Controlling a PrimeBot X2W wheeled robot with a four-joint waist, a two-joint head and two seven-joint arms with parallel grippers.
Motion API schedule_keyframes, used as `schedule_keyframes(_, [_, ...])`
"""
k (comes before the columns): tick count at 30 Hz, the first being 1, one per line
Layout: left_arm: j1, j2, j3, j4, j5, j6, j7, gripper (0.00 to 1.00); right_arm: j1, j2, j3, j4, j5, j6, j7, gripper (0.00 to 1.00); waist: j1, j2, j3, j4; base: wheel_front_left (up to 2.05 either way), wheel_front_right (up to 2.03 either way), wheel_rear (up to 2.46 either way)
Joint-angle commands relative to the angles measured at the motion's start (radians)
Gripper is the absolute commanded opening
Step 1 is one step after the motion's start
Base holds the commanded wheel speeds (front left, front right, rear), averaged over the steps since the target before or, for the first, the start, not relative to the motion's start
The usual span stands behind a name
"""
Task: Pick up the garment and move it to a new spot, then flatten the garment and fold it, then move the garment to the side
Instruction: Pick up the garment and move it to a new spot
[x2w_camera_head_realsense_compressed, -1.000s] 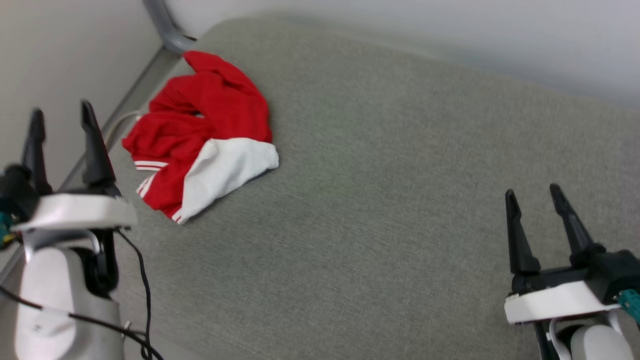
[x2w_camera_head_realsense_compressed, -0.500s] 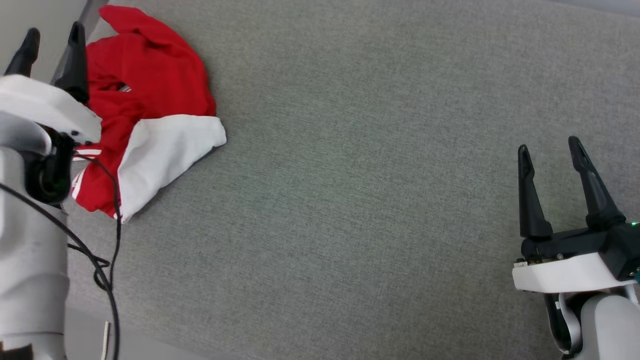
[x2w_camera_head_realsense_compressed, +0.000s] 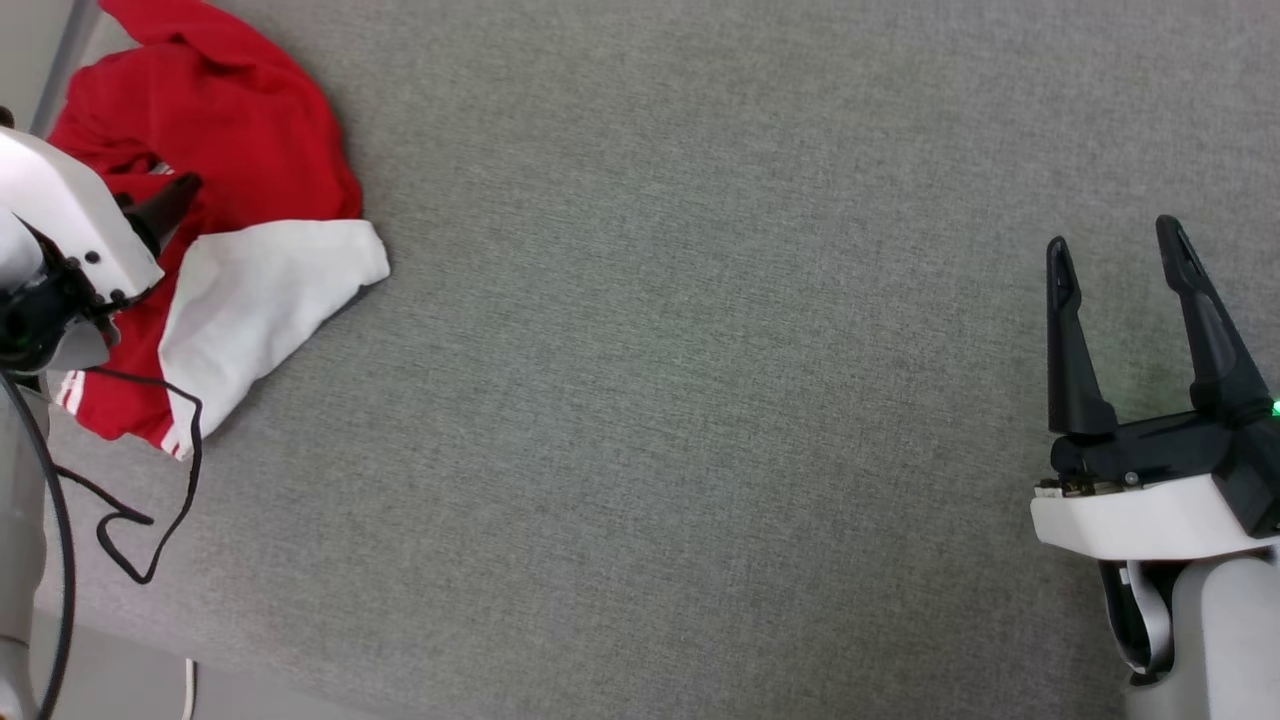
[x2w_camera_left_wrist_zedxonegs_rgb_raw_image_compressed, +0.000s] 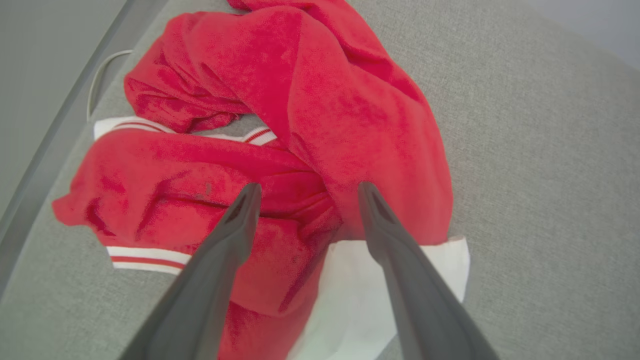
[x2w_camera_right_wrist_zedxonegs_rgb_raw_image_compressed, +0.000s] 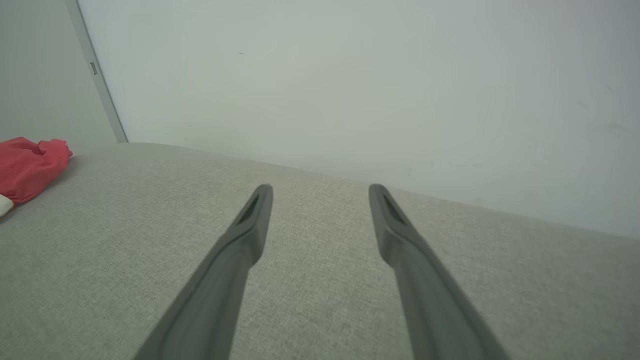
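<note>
Bare grey surface (x2w_camera_head_realsense_compressed: 700, 400) right of garment (x2w_camera_head_realsense_compressed: 225, 130)

No lettering, number, label or brand is legible on the garment (x2w_camera_left_wrist_zedxonegs_rgb_raw_image_compressed: 310, 100) or elsewhere.

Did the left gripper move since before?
Yes. The left gripper has gone forward over the crumpled red jersey, which it stood beside earlier.

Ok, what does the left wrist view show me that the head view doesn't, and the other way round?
Left wrist view: the left gripper open, poised over the red folds of the garment, with striped trim peeking between them. Head view: the right gripper open over the bare grey surface, far from the garment. Both: the garment crumpled, its white sleeve showing.
</note>
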Motion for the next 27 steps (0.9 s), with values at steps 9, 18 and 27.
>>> schedule_keyframes(9, [-0.049, 0.008, -0.048, 0.123, -0.063, 0.000, 0.118, 1.00, -0.049, 0.001, 0.010, -0.031, -0.020, -0.001, -0.003, 1.00, -0.0001, 0.0000, 0.072, -0.045, 0.00, 0.00, 0.00])
schedule_keyframes(18, [-0.015, -0.032, -0.123, 0.209, -0.086, 0.001, 0.175, 0.02, -0.062, 0.001, 0.008, -0.047, -0.026, -0.001, -0.003, 1.00, -0.0001, 0.0000, 0.092, -0.061, 0.00, 0.00, 0.00])
schedule_keyframes(27, [-0.104, 0.064, -0.237, 0.114, -0.047, 0.001, 0.038, 0.00, -0.008, 0.001, 0.011, -0.014, 0.020, -0.001, -0.002, 1.00, -0.0001, 0.0000, -0.042, -0.058, 0.00, 0.00, 0.00])
